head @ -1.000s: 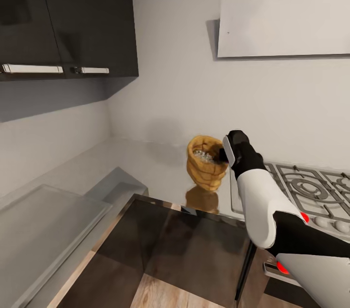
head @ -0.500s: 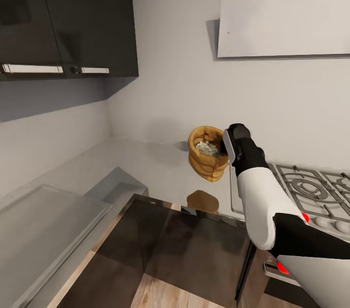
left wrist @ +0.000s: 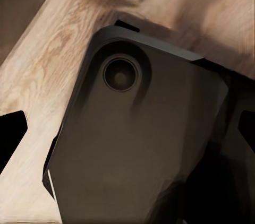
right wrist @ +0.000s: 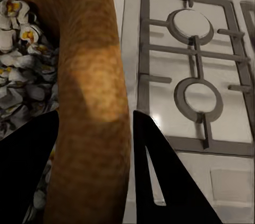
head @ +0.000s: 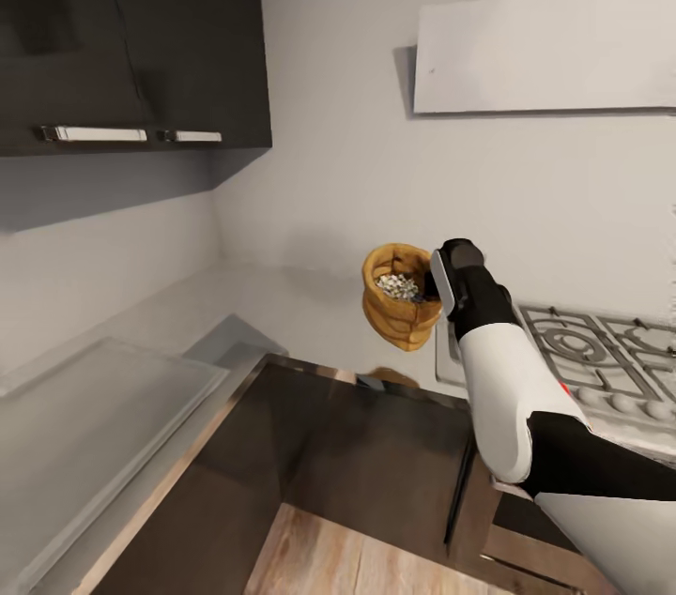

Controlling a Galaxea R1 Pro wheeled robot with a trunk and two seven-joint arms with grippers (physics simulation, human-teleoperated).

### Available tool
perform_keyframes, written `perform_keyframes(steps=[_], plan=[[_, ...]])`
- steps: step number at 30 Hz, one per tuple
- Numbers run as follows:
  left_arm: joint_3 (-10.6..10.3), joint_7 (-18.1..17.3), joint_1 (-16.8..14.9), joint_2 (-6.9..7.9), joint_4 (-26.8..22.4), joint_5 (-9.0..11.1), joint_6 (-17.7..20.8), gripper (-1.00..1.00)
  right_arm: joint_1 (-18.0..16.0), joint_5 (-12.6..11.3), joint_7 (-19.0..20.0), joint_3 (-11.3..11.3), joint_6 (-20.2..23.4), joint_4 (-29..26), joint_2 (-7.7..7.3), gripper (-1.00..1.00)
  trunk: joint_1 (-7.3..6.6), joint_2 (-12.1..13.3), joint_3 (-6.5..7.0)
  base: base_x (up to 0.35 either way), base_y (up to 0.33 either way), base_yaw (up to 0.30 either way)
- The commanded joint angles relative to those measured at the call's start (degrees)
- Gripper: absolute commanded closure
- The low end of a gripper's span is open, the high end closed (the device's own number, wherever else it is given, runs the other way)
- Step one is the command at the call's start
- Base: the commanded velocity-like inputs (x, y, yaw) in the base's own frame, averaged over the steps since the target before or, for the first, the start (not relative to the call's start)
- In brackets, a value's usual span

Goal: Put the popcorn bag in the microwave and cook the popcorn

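Note:
The tan popcorn bag [head: 398,318] hangs in the air above the grey countertop [head: 282,299], with my right gripper [head: 431,288] shut on its rolled rim. Whitish-yellow popcorn [head: 398,285] fills its mouth. In the right wrist view, the rim [right wrist: 93,91] runs between my two black fingers [right wrist: 162,181], with popcorn [right wrist: 18,70] on one side of it. My right gripper [right wrist: 94,118] clamps that rim. The left gripper [left wrist: 127,134] is open, with dark fingers [left wrist: 10,139] wide apart over the robot's dark base and wooden floor. The microwave is out of view.
A grey gas hob [head: 587,351] with grey grates lies right of the bag, also seen as the hob [right wrist: 194,70] under the right wrist. Dark upper cabinets [head: 141,32] hang at left, a white hood [head: 545,46] at upper right. A grey drainboard [head: 94,407] and dark cabinet fronts [head: 376,464] lie below.
The bag has risen off the countertop in my right gripper, and its reflection has shrunk. The whole head view has also shifted, so the camera moved.

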Motion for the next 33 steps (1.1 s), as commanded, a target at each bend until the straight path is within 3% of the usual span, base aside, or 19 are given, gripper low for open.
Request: perform_keyframes(steps=[1,19,22,26,33], plan=[[-0.07,0.06,0.01,-0.01,-0.07,0.24,-0.11,-1.0,-0.05,0.52,0.37,-0.24,0.24,-0.03,0.08,1.0,-0.03,-0.05,-0.06,-0.347,0.0,0.0],[0.0,0.09,0.01,0.07,-0.07,0.21,-0.1,-1.0,-0.03,0.32,0.34,-0.1,0.24,1.29,0.08,1.0,-0.03,-0.05,-0.06,-0.347,0.0,0.0],[0.01,0.08,0.01,0.07,-0.07,0.22,-0.04,-1.0,-0.02,0.31,0.42,-0.14,0.24,4.34,0.08,1.0,-0.03,-0.05,-0.06,-0.348,0.0,0.0],[0.02,0.08,0.01,0.07,-0.07,0.19,-0.03,-1.0,-0.01,0.25,0.52,-0.33,-7.03,13.31,0.08,1.0,-0.03,-0.05,-0.06,-0.347,0.0,0.0],[-0.01,0.06,0.01,0.06,-0.07,0.17,-0.03,-1.0,0.02,-1.35,0.83,-0.54,-12.72,20.99,0.08,1.0,-0.03,-0.05,-0.06,-0.347,0.0,0.0]])
